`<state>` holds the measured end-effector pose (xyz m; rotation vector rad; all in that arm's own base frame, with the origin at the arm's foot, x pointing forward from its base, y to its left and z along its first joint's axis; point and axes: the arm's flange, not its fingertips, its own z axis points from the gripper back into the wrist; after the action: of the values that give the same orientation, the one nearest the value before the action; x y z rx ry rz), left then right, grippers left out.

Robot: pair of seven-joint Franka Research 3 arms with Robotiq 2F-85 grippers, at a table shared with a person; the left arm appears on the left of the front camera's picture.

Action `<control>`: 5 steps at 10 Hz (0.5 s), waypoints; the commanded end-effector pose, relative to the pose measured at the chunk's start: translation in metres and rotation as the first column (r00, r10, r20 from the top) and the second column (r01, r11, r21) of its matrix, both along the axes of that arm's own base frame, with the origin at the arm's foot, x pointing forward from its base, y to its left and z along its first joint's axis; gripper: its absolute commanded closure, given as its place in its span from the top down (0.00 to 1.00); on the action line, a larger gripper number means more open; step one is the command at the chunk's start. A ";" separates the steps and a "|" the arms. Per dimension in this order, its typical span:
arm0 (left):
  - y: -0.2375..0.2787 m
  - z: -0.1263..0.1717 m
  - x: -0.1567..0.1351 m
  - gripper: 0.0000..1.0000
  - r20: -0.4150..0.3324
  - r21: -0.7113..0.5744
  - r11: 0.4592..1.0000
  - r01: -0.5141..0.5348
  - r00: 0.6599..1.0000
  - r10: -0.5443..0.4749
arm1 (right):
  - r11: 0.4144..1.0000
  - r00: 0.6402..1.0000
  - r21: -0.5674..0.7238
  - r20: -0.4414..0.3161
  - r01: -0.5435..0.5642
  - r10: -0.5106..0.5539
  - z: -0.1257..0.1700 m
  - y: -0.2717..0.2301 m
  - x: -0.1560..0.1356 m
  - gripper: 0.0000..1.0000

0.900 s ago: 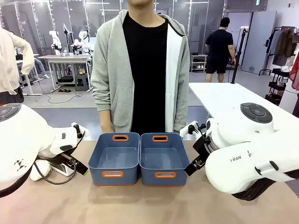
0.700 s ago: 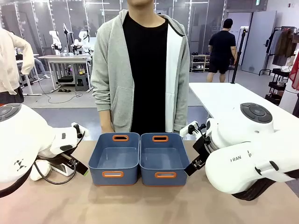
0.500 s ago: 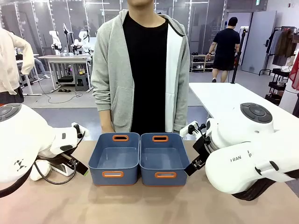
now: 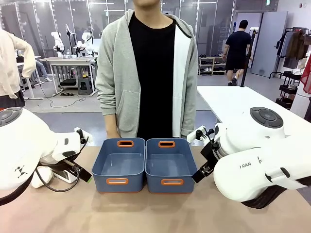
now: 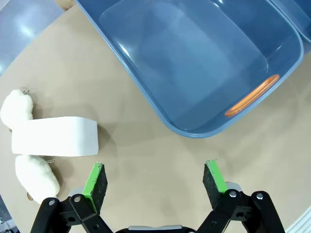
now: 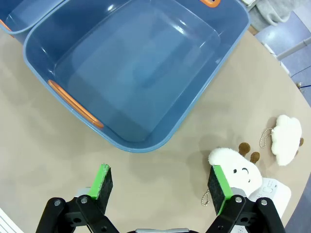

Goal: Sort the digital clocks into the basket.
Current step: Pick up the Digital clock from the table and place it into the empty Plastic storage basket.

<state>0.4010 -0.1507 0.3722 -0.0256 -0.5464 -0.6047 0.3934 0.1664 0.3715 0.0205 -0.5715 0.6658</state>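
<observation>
Right clock (image 6: 275, 190) partly hidden behind finger of right hand (image 6: 160, 187), cut by frame edge — display unseen. Left clock (image 5: 54, 136) on desk (image 5: 146, 145) between two plush toys (image 5: 17, 108), outside left basket (image 5: 184, 58). Count: two clocks, two baskets; right basket (image 6: 131, 73) holds no clock. Left hand (image 5: 155, 179), right hand — fingers spread wide, gripping nothing, over desk.

A lab-like workshop hall: behind the person (image 4: 146, 73) stand glass partitions (image 4: 41, 24), a workbench (image 4: 68, 60) with cables (image 4: 62, 102) trailing on the grey floor (image 4: 73, 114), a white table (image 4: 233, 99) and a clothes rack (image 4: 294, 48).
</observation>
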 end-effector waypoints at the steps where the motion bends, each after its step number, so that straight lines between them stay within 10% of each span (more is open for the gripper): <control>1: 0.000 0.000 0.000 1.00 0.000 0.000 1.000 -0.001 1.000 0.001 | 1.000 1.000 0.001 -0.001 0.001 -0.001 0.000 0.000 0.000 1.00; 5: 0.023 0.065 -0.002 1.00 -0.033 -0.097 0.993 0.065 0.997 -0.069 | 0.997 0.999 0.078 -0.009 -0.029 0.030 0.069 -0.003 0.012 1.00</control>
<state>0.3987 -0.1474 0.4118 -0.0627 -0.5899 -0.6131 0.4007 0.1723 0.4216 0.0430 -0.6239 0.6581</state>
